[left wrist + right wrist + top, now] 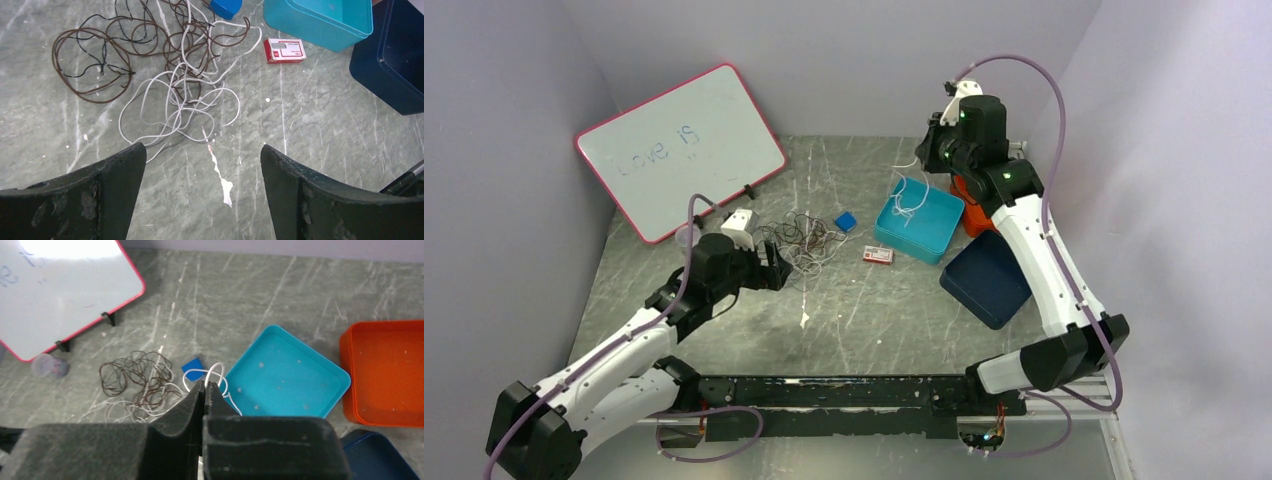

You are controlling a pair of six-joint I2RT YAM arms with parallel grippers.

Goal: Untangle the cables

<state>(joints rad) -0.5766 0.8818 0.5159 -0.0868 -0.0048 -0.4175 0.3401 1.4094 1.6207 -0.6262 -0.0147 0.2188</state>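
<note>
Lab test cell: plain lilac walls box in a scuffed grey table, red-framed whiteboard propped up.

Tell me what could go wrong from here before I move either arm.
1. The right claw pinches one white cable above the teal tray; released now, its slack might drape over the rim.
2. The left claw stands open just short of the tangle, where white loops thread through brown loops; closing there could catch several strands and drag the whole knot.
</note>
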